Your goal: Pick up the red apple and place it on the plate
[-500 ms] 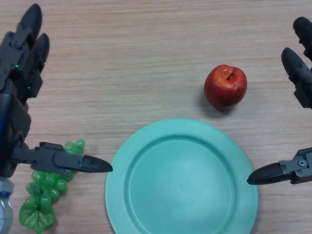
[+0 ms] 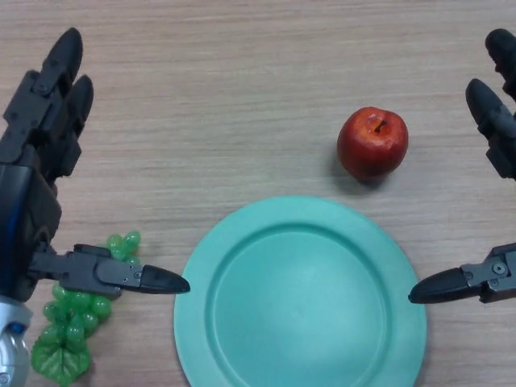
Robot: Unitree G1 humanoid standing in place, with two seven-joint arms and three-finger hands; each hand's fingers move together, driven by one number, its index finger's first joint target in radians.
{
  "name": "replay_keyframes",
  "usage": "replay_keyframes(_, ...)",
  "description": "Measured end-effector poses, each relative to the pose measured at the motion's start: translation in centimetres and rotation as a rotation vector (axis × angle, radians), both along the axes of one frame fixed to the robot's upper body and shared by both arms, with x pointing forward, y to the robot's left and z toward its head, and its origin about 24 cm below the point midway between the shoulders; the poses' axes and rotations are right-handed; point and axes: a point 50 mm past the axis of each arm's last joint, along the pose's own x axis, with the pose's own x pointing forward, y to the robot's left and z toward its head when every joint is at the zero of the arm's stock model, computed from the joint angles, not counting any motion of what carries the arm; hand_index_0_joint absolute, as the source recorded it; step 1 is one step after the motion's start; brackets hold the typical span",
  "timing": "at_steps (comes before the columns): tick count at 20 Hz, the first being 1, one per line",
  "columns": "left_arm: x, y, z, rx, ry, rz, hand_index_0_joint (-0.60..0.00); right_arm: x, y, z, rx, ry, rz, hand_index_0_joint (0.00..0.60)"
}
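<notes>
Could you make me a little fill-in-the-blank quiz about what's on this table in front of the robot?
1. The red apple lies on the bare table, not on the ____ .
2. The plate holds ____ pieces of fruit.
3. The bunch of green grapes lies partly under the robot's ____ hand.
4. Of the two hands, the apple lies nearer the ____ hand.

Missing words: plate; no; left; right
</notes>
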Motion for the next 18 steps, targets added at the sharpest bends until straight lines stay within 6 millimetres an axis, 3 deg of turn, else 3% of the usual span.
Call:
replay_keyframes(6, 0.3, 0.6, -1.6, -0.007, 0.051, 0.022, 0.000, 4.0, 1.3, -0.9, 0.015, 0.065, 0.030, 0.000)
replay_keyframes(13, 0.4, 1.0, -1.6, 0.005, 0.034, 0.023, 0.000, 11.0, 0.0, -5.1, -0.154, 0.136, -0.093, 0.000)
replay_keyframes(18, 0.4, 1.1, -1.5, 0.010, 0.030, 0.028, 0.000, 13.9, -0.9, -7.4, -0.199, 0.188, -0.155, 0.000)
